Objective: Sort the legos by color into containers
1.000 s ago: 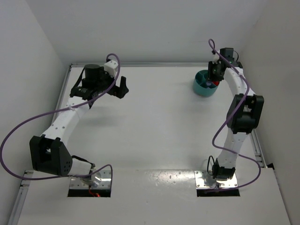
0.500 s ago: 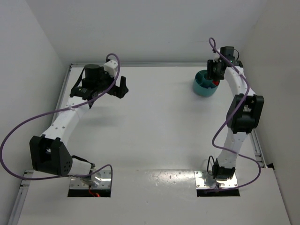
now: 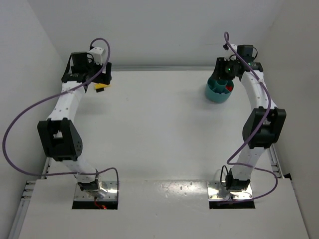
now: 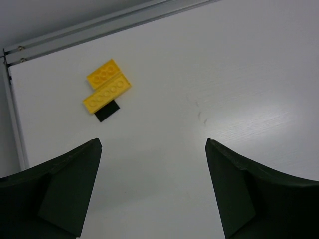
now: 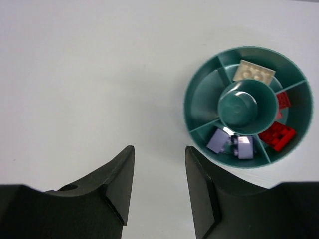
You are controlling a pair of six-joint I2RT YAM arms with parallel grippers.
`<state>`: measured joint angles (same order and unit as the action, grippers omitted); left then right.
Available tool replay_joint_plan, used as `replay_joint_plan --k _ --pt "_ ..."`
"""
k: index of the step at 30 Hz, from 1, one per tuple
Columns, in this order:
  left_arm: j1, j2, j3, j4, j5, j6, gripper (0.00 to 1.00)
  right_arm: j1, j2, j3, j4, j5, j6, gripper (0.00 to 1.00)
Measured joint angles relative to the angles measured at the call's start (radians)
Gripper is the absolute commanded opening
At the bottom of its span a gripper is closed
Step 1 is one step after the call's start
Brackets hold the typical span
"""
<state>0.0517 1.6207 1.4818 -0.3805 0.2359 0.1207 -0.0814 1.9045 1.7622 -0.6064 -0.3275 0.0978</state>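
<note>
The left gripper [image 4: 153, 149] has swung out from mid-table to the corner at 10 o'clock in the overhead view. It now hangs with jaws spread wide and empty above two yellow legos [image 4: 107, 87]. The two bricks lie touching each other on the table, with a small black piece [image 4: 107, 110] just beside them at their 6 o'clock. Across the table at 2 o'clock, the right gripper [image 5: 159, 152] has lifted out of the teal dish [image 5: 186, 107], where it sat low a second ago. Its jaws now stand parted with nothing between them, and the dish lies at its 2 o'clock in the wrist view. Inside the dish, pale purple bricks [image 5: 219, 141] sit in the compartment at 6 o'clock. Red bricks [image 5: 275, 135] sit at 4 o'clock and a whitish brick [image 5: 255, 72] at 12 o'clock, while the compartment at 9 o'clock shows bare. The right arm's drop-off looks finished, and the yellow pair appears to be the last of the sorting still on the table. The left arm seems lined up to come down on them next. It would then have to carry them the full width of the table to the dish, or pass them across.
</note>
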Motion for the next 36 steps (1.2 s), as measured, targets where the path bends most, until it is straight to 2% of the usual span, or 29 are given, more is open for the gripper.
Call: replay_joint_plan --k 8,17,24,36 --pt "0.073 0.362 0.298 -0.096 -0.027 0.071 0.88 0.006 -0.002 -0.01 -0.009 -0.096 0.0 0.46" --pt "0.118 0.714 0.62 -0.165 -0.028 0.053 0.99 0.014 -0.001 -0.036 -0.024 -0.143 -0.001 0.46" --pt "0.146 0.846 0.755 -0.168 0.035 -0.031 1.0 0.025 0.004 -0.058 -0.027 -0.15 -0.001 0.46" --pt "0.145 0.939 0.808 -0.142 0.091 -0.049 1.0 0.034 0.008 -0.06 -0.032 -0.152 -0.011 0.46"
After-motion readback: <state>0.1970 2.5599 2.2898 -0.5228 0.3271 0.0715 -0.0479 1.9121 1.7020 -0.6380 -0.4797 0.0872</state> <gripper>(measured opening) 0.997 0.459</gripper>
